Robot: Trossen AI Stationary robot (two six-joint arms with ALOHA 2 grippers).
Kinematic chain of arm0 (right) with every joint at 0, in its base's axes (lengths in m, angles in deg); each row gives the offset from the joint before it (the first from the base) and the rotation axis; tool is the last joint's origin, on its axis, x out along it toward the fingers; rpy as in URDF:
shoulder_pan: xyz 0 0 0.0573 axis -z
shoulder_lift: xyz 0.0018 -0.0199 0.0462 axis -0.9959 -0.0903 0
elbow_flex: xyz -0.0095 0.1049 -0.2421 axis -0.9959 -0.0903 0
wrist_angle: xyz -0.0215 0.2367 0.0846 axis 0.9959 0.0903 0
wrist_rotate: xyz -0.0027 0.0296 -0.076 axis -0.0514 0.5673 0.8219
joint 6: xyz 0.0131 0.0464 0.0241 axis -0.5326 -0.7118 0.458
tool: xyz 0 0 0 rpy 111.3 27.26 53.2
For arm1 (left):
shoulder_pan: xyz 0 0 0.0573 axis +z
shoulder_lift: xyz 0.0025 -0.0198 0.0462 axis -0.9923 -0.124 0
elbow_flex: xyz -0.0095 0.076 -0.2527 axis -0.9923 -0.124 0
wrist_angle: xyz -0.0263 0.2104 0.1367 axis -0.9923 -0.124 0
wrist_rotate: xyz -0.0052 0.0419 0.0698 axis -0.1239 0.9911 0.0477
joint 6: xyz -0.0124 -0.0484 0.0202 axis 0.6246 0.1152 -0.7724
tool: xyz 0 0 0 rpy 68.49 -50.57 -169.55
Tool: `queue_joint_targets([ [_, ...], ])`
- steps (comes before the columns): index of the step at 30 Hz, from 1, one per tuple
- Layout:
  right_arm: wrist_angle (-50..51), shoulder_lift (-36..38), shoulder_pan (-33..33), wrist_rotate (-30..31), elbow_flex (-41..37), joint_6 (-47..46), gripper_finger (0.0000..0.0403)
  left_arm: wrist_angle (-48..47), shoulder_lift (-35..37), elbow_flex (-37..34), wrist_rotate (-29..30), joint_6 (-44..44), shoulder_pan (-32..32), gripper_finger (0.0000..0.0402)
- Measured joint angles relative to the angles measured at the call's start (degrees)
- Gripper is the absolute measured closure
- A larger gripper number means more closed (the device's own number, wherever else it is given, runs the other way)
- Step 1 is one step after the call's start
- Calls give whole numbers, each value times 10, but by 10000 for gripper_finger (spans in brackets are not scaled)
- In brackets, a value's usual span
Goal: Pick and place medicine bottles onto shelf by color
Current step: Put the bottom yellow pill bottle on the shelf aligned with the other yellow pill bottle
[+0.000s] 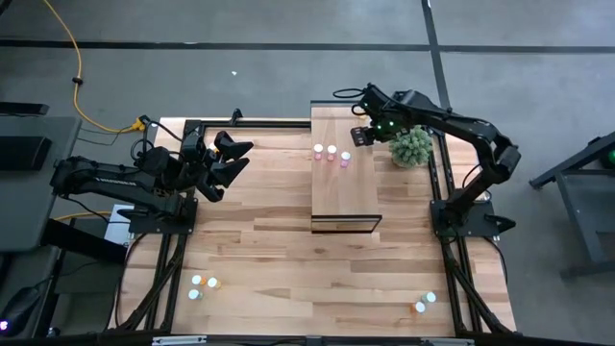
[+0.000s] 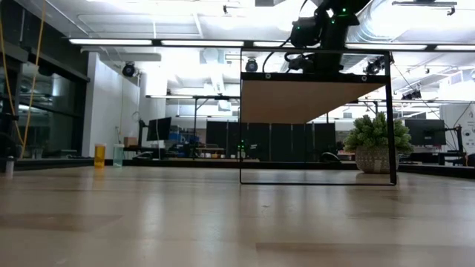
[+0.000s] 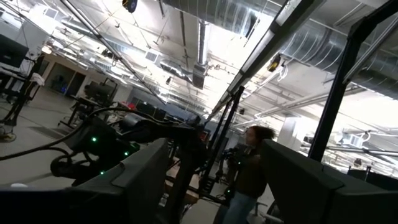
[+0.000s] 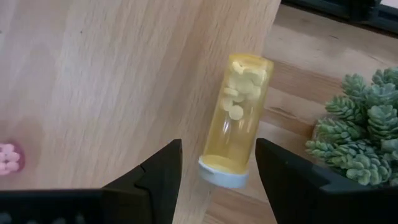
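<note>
Wood planks make the table (image 1: 269, 259), and the shelf (image 1: 343, 197) stands on its middle, running from the far edge toward the near side.

The right claw (image 1: 362, 135) is above the far right corner of the shelf, beside a small green plant (image 1: 411, 146). Its fingers are spread. In the right wrist view a yellow bottle (image 4: 237, 118) lies on its side between the two fingers (image 4: 155, 177), its white cap toward the claw, on the right edge of the shelf board; I cannot tell if the fingers touch it. The plant is just to the outer side of the bottle.

Three pink bottles (image 1: 331, 154) stand on the shelf to the left of the right claw, close together; one (image 4: 9, 158) shows at the edge of the right wrist view.

Far from both claws, near the front edge of the table, three bottles (image 1: 203, 285) stand at the left and two (image 1: 425, 302) at the right.

The left claw (image 1: 231, 159) waits over the far left part of the table, fingers spread and holding nothing.
</note>
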Motion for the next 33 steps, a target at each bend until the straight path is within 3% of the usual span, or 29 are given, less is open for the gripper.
queue_joint_targets([
  [12, 16, 0, 0, 0, 0, -4, 283, 0, 0, 0, 0, 0, 0, 154],
  [19, 23, 0, -1, -10, 2, 9, 297, 0, 0, 0, 0, 2, 0, 154],
  [26, 129, 0, -11, -29, 113, 89, 298, -1, 0, 0, 12, 43, 0, 154],
  [29, 168, 0, -32, -52, 184, 138, 299, -67, -3, 29, 17, 58, 0, 154],
  [33, 206, 1, -80, -104, 258, 183, 299, -268, -22, 122, 17, 21, 0, 154],
])
